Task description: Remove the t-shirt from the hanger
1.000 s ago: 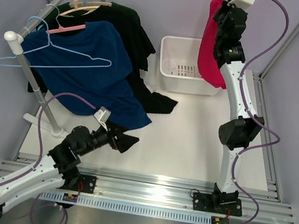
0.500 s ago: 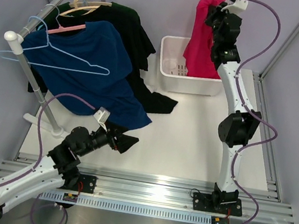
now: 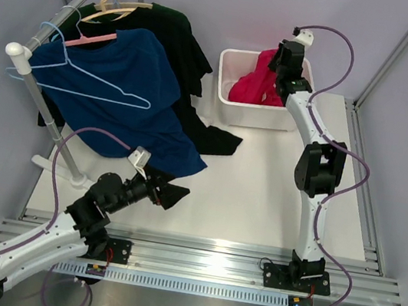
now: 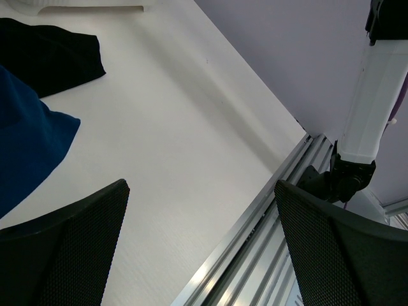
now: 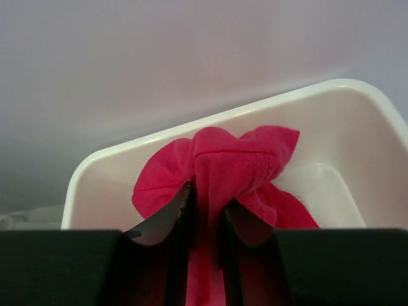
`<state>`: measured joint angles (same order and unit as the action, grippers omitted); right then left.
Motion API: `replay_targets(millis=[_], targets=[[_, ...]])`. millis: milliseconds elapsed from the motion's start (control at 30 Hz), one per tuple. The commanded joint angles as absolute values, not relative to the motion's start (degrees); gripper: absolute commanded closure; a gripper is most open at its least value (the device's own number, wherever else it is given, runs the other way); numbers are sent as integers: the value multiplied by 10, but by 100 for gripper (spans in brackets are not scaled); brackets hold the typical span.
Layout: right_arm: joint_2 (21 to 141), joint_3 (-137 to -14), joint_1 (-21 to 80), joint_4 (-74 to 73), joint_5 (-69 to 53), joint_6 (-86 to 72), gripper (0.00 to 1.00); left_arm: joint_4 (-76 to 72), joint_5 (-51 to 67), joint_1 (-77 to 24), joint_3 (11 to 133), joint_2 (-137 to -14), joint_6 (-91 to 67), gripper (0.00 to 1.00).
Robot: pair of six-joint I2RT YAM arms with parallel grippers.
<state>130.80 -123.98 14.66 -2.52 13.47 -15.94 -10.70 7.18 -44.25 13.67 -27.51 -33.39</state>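
Your right gripper is nearly closed, pinching a thick fold of the t-shirt between its dark fingers. In the right wrist view the crimson-pink cloth bulges in soft rounded lobes just past the fingertips, with a stitched seam running across the bunch.

The t-shirt is gathered into a crumpled rope rather than spread flat. From above, its long axis slants from the gripper at upper right down to lower left, and its lower part lies inside the white basket. The basket is smooth, glossy plastic with rounded corners and a curved rim. It stands at the far side of the tabletop.

The hanger is well apart from the t-shirt, at the left, with its hook over the rail. It is thin light-blue wire bent into a flat triangle and carries no garment. Its long axis runs roughly left to right, and its right tip lies against the navy shirt. That shirt hangs from a pink hanger, with dark garments draped behind it.

Your left gripper has its jaws spread wide and holds nothing. Its textured black pads frame bare matte-white tabletop, and it sits low near the hem of the navy shirt.
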Motion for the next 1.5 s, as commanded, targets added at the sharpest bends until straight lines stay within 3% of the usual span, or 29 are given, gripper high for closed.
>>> replay_targets(millis=[0, 100, 200, 400, 467, 533, 633, 767, 933, 1167, 1467], targets=[[1306, -1315, 151, -166, 270, -203, 65, -149, 84, -446, 140, -288, -338, 1], [1280, -1283, 150, -202, 243, -202, 53, -155, 89, -446, 140, -293, -338, 1], [1248, -1246, 151, -191, 133, -143, 47, -157, 93, -446, 141, -302, -336, 1], [1241, -1338, 150, -324, 109, -124, 35, -145, 87, -446, 148, -307, -326, 1], [1211, -1332, 150, -351, 101, -129, 22, -137, 83, -446, 150, -302, -321, 1], [1188, -1325, 150, -380, 89, -148, 1, -131, 76, -446, 156, -301, -314, 1], [1118, -1260, 150, -427, 66, -194, 0, -116, 67, -446, 163, -308, -302, 1], [938, -990, 151, -347, 27, -254, 0, -100, 61, -446, 177, -323, -286, 1], [782, -775, 158, -283, -66, -357, 0, -57, 47, -446, 206, -346, -246, 1], [582, -593, 279, -300, 102, -365, 0, -50, 53, -446, 216, -345, -226, 1], [329, -333, 321, -176, 83, -369, 0, -54, 84, -462, 218, -309, -213, 1]])
